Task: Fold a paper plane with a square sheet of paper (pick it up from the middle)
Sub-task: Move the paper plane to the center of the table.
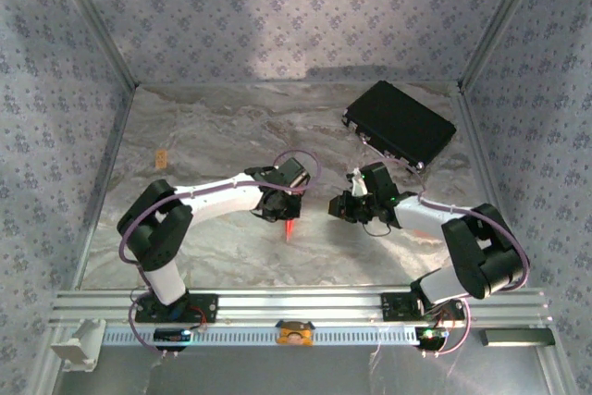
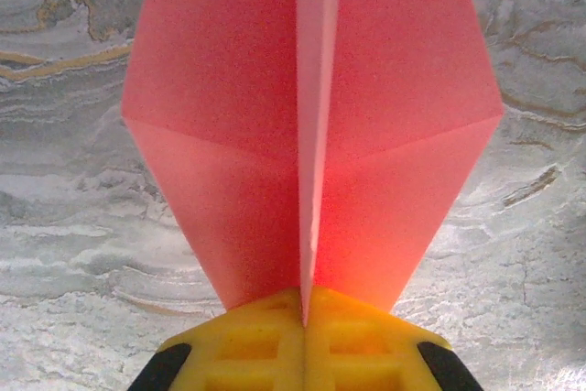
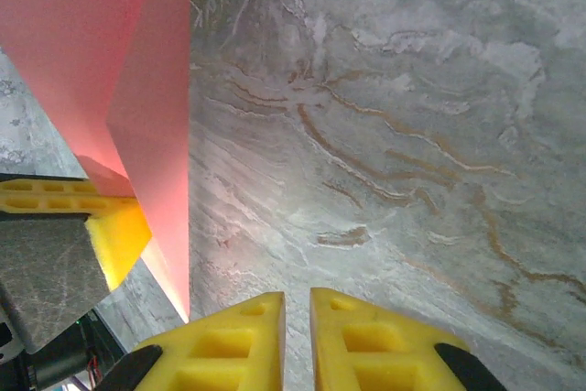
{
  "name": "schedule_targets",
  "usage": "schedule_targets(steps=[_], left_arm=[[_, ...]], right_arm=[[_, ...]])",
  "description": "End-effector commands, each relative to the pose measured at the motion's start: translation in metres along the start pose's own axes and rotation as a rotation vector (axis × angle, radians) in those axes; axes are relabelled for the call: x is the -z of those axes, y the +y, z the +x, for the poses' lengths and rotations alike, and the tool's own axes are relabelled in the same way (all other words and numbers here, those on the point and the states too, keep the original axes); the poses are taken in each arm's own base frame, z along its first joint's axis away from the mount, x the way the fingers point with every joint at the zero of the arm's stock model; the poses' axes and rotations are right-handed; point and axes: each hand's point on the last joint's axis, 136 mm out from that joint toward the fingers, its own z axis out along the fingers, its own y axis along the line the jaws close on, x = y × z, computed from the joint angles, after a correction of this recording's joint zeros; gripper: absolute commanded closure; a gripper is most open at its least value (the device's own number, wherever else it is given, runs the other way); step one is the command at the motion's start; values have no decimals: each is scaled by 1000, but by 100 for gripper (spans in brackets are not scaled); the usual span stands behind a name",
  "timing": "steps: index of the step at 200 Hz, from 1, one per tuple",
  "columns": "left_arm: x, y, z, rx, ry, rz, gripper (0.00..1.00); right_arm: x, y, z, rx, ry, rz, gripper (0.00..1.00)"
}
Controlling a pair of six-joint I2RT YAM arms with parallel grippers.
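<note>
Yellow left fingers [image 2: 247, 350] are pressed fully together at the bottom of the left wrist view. They pinch the centre crease of the paper plane [image 2: 220, 135] at its narrow end. From this grip the salmon pink-red paper spreads to both sides as two flat wings, each with a slanting fold line, above the marbled counter [image 2: 73, 226]. If the plane touches the counter, I cannot tell.

Right fingers [image 3: 238, 345] stand almost together, with only a narrow slit between them, and nothing is in it. Beside them, at the edge of the right wrist view, the plane hangs with its broad faces showing in the other arm's grip.

From above, both arms meet near the middle of the counter, their tips close but apart. The plane shows as a small red strip under the left one. Farther back lies a black rectangular case [image 1: 400, 124], and a tiny orange tag [image 1: 161, 156] lies near the opposite wall.
</note>
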Motion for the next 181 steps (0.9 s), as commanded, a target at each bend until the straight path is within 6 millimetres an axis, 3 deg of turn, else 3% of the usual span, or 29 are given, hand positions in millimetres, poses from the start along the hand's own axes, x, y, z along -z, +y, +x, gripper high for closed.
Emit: schedule_targets(steps=[1, 181], left_arm=[[-4, 3, 2, 2, 16, -33, 94], [-15, -1, 7, -14, 47, -37, 86]], right_arm=[[1, 4, 0, 5, -2, -7, 83], [-8, -6, 4, -23, 38, 21, 83]])
